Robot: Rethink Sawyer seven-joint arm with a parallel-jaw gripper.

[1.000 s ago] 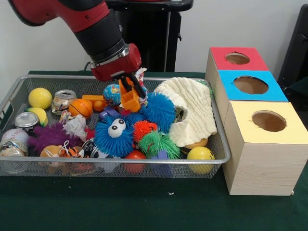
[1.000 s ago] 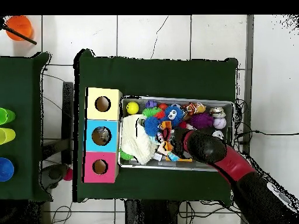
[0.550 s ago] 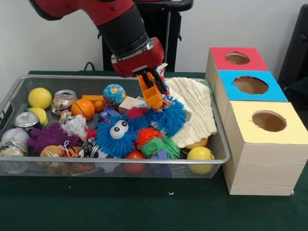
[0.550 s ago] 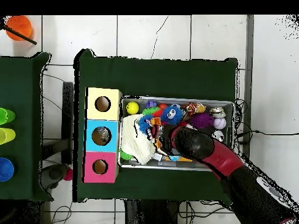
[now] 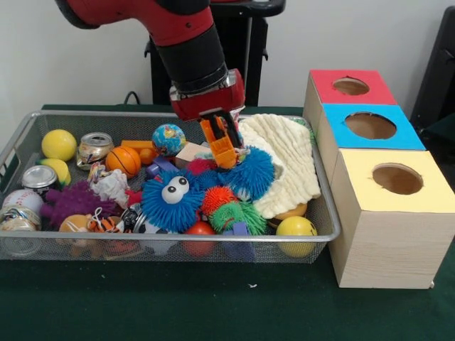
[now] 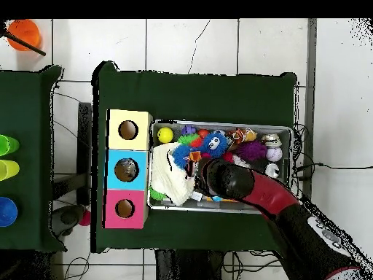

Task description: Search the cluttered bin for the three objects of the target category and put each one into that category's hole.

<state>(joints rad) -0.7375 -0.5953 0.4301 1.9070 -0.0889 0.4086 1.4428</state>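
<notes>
Step in hand, by judgement: searching through the wire bin — the claw hangs over the bin's middle, its orange fingers closed just above a blue spiky ball and beside the cream cloth. The next move probably calls for sweeping back left through the clutter; which hole suits cannot be told. Bin holds: a googly-eyed blue ball, a yellow ball, a can, a small basketball; the holes show nothing inside.
</notes>
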